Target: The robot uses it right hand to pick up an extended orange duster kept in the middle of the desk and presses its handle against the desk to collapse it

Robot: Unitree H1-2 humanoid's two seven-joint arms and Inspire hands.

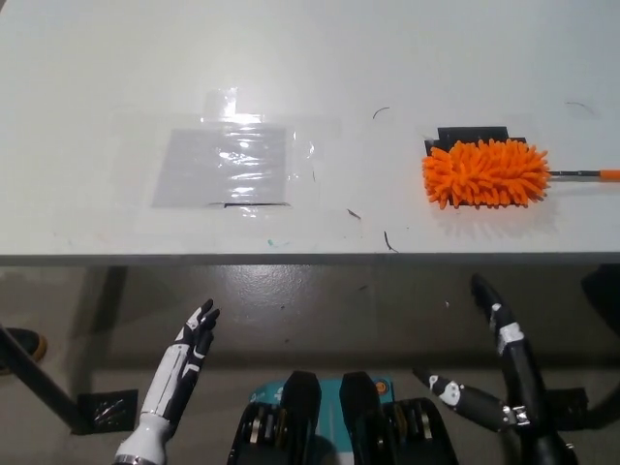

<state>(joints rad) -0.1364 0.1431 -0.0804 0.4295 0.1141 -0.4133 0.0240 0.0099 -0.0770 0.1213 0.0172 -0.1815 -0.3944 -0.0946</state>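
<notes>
One duster on the worktop, orange head at the right side, thin handle running off the right edge of view. It lies partly over one black patch. One taped clear sheet sits well to its left.

Right hand below the worktop edge, fingers released, grasping nothing. Left hand low at the left, idle, fingers apart, empty.

Risks, as I judge them: handle end is out of view, so a reach could land on the fluffy head instead; a thin rod lying flat may roll or skid away under the fingers; an off-axis press could slip rather than collapse it.
</notes>
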